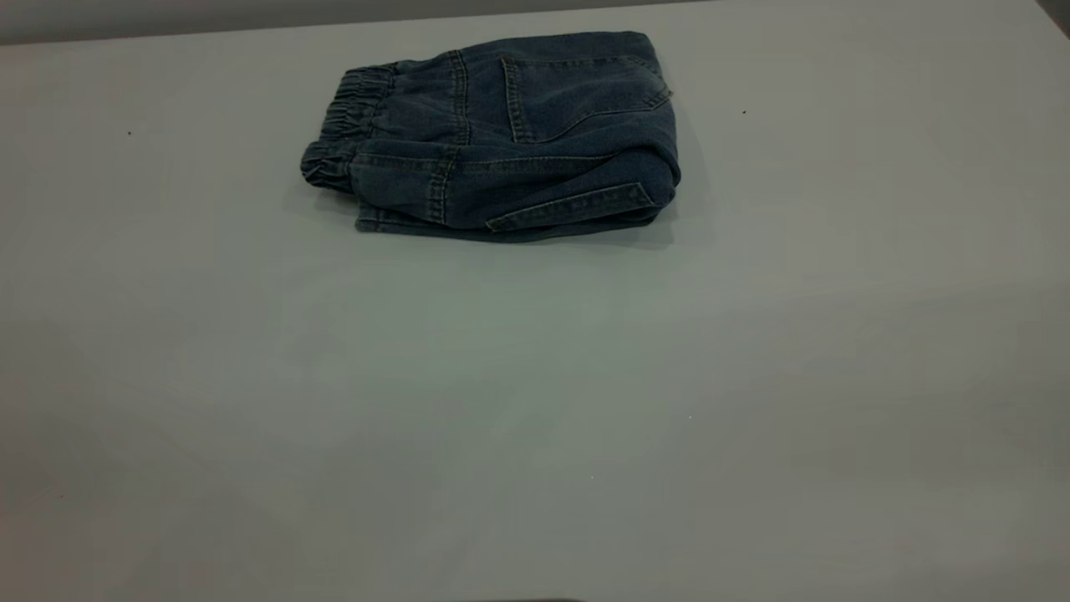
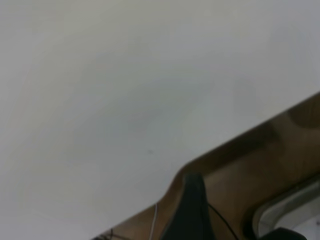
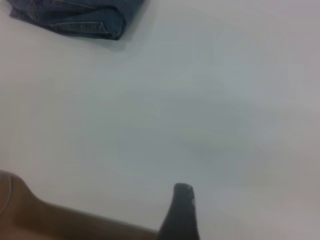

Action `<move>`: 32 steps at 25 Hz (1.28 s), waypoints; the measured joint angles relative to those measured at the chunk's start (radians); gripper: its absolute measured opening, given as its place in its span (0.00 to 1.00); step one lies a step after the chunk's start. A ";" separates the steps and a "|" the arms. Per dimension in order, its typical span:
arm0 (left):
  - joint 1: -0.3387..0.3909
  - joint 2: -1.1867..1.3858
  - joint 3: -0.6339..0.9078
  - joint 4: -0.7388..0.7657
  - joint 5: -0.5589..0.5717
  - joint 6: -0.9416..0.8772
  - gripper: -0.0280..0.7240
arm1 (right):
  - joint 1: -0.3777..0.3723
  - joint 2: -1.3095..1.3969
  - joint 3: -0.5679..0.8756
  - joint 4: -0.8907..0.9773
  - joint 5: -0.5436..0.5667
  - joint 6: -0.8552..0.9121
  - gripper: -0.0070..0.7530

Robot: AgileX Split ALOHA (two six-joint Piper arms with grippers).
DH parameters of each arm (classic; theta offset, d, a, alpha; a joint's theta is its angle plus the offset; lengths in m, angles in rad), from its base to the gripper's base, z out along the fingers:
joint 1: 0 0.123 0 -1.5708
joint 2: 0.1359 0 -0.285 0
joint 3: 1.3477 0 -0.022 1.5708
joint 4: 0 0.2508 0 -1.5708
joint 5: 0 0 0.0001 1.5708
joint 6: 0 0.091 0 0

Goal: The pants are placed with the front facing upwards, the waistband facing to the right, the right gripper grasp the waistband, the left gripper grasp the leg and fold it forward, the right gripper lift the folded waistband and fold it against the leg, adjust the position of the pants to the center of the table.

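The pants (image 1: pixel 501 142) lie folded into a compact blue denim bundle at the far middle of the table (image 1: pixel 535 418), back pocket up. The ruched waistband (image 1: pixel 351 117) is at the bundle's left end. Neither gripper shows in the exterior view. The left gripper (image 2: pixel 237 225) hangs over the table's edge, open, with nothing between its two dark fingertips (image 2: pixel 192 210); no pants appear in that view. The right gripper (image 3: pixel 182 215) shows as a single black wedge above bare table, far from a corner of the pants (image 3: pixel 75 17).
A brown floor lies beyond the table edge in the left wrist view (image 2: pixel 260 165) and in the right wrist view (image 3: pixel 50 220). A pale grey object (image 2: pixel 285 210) sits on that floor. Wide bare tabletop stretches in front of the pants.
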 joint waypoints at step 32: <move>0.000 -0.001 0.058 -0.114 -0.055 0.000 0.82 | 0.000 0.000 0.001 -0.013 -0.011 0.021 0.77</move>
